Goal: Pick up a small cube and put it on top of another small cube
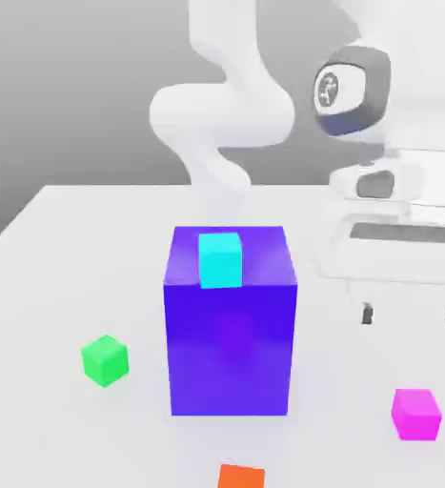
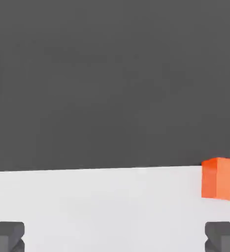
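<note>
Magenta cube [image 1: 416, 414] lies matte and square-edged; tool [image 2: 115, 235] fingers spread wide apart, empty.

The small cube [image 1: 416, 414] is plain magenta-pink; the other small cube [image 1: 105, 360] is bright green. A cyan cube [image 1: 220, 259], a blue-purple block [image 1: 231, 334] and an orange cube [image 1: 241, 477] share the white desk [image 1: 64, 248]. The arm [image 1: 226, 114] is white.

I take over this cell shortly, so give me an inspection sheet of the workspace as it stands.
Surface: white table, flat.
Job's things: magenta cube and green cube on the table, far apart, either side of the blue block.
Clutter: big blue block with a cyan cube on top; orange cube at the near edge.
Grippers: gripper open, holding nothing.
Cables: nothing seen.
Surroundings: grey backdrop.
</note>
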You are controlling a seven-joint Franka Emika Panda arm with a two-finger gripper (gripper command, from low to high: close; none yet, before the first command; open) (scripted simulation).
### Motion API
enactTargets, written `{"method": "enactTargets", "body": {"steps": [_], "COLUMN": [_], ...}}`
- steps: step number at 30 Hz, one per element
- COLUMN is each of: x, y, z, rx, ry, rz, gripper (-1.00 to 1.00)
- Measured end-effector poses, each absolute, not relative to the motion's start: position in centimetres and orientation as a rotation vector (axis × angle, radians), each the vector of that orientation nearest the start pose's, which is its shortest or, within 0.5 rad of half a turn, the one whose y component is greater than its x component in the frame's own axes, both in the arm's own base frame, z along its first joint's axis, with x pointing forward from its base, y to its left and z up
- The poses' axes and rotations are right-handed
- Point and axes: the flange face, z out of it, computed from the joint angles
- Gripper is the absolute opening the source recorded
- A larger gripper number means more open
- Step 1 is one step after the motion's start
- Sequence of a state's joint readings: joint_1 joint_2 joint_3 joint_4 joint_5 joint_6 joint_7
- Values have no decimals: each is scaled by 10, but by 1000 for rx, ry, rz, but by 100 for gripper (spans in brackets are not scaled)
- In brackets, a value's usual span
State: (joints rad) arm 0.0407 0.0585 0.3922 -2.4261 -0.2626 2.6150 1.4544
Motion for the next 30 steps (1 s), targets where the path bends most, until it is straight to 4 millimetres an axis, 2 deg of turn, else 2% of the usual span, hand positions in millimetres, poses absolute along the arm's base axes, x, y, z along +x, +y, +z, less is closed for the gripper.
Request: {"method": "enactTargets", "body": {"steps": [6, 10, 11, 16, 17, 18, 23, 24, 26, 30], "x": [407, 401, 400, 400, 399, 399, 402, 410, 433, 469], "y": [258, 265, 264, 265, 264, 265, 269, 261, 225, 129], "z": [202, 149, 136, 136, 129, 133, 188, 199, 218, 260], "rx": [-2882, -2882, -2884, -2882, -2884, -2883, -2882, -2864, -2799, -2603], "ry": [1238, 1242, 1240, 1240, 1239, 1241, 1216, 1238, 1346, 1612], "rz": [-35, -1, 0, -1, -1, 0, -10, -28, -74, -170], "gripper": [0, 0, -100, -100, -100, -100, -100, -100, -100, -100]}}
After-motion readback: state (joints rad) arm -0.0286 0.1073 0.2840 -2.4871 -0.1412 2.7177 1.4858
